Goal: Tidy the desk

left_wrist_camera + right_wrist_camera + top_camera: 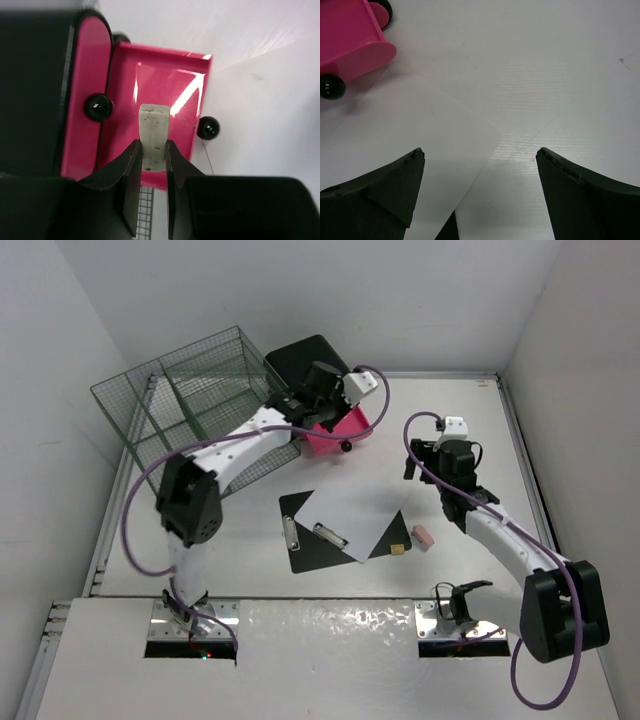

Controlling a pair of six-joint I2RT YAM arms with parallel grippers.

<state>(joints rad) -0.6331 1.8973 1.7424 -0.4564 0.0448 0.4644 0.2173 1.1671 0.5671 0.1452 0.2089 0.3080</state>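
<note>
I judge the task partly done. The left fingers (133,156) are closed almost fully on a pale block (153,131), held over the open pink drawer (172,85). The right fingers (402,177) stand wide apart, holding nothing, above the paper sheet (430,135). The bench (470,430) spans the area beneath both arms. A clipboard (297,542), pink eraser (423,536) and tan cube (399,549) lie on it unsorted. I find no legible writing.

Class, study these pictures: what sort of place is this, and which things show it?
Probably a robot lab bench set up as an office desk: a left arm and right arm bolted at its edge, a clipboard with paper, a green wire rack.
</note>
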